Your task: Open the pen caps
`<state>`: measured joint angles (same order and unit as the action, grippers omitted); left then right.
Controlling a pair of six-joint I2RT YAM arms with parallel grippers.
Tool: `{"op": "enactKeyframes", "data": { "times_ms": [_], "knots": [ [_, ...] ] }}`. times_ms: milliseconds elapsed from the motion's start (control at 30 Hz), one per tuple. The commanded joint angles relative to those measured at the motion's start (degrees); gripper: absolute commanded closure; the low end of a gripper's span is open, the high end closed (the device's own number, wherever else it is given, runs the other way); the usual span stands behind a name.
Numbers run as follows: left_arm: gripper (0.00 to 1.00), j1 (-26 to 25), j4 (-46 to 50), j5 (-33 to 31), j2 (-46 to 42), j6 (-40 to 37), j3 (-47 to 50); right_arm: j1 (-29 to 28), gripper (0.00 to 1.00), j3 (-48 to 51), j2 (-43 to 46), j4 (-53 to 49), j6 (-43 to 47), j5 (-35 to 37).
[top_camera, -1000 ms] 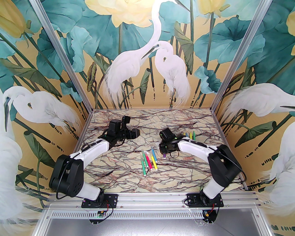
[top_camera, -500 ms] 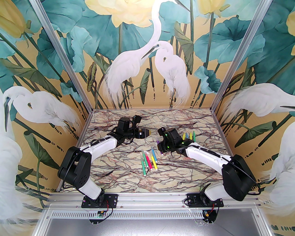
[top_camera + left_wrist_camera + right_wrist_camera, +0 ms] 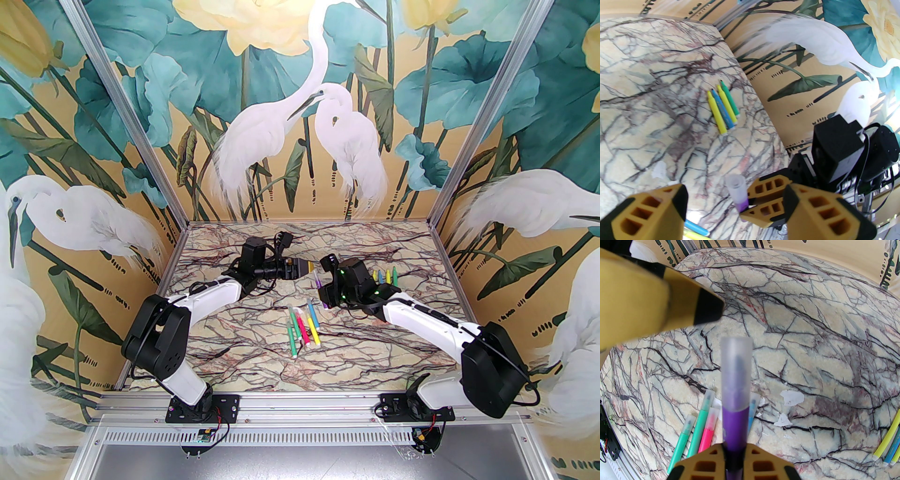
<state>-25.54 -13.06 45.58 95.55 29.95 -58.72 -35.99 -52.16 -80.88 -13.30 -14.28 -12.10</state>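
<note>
Above the middle of the marble table (image 3: 243, 356), clear of the surface: pinching the purple pen (image 3: 734, 427) by its barrel in the right gripper (image 3: 736, 451), yellow fingers (image 3: 764, 462) pressed against it from both sides. Capped at the free end with a clear pen cap (image 3: 736, 371), on the tip end, dark tip showing through the plastic. Pointing that capped end toward the left gripper (image 3: 734, 199), its fingers (image 3: 654, 211) spread wide, with the cap seen between them from the left wrist and untouched on either side. From the right wrist, showing one left finger up and to the left of the cap, apart from it. Down on the table near the centre, lying side by side: five capped pens (image 3: 304, 328), two green, one pink, one blue, one yellow, clear caps at their far ends. Farther back on the right side, well apart from that row, lying close together: four uncapped pens (image 3: 723, 110) in yellow, blue, yellow and green, pointed tips bare. Cannot tell from overhead how near the left fingertips stand to the cap.
</note>
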Motion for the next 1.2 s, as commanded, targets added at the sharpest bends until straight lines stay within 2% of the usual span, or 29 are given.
{"op": "enactKeyframes", "data": {
  "times_ms": [0,133,667,867,1167],
  "knots": [
    [0.32,-0.6,-2.0,3.6,1.5,1.5,-0.5,-0.3,0.95,-0.7,1.8,1.3,1.3,-1.1],
    [0.34,-0.8,-2.5,4.2,2.1,1.9,-0.6,-0.3,0.96,-1.1,1.6,1.3,1.6,-1.8],
    [0.55,-1.4,-3.5,7.7,4.0,3.2,-1.8,-0.4,0.96,-2.4,1.0,2.1,2.2,-2.9],
    [0.68,-1.5,-3.7,8.2,4.1,3.4,-2.0,-0.5,0.96,-2.3,0.9,2.6,2.2,-2.8],
    [0.82,-1.5,-5.0,8.7,4.3,4.4,-2.1,-0.5,0.96,-2.2,0.9,3.0,2.2,-2.7]
  ]
}}
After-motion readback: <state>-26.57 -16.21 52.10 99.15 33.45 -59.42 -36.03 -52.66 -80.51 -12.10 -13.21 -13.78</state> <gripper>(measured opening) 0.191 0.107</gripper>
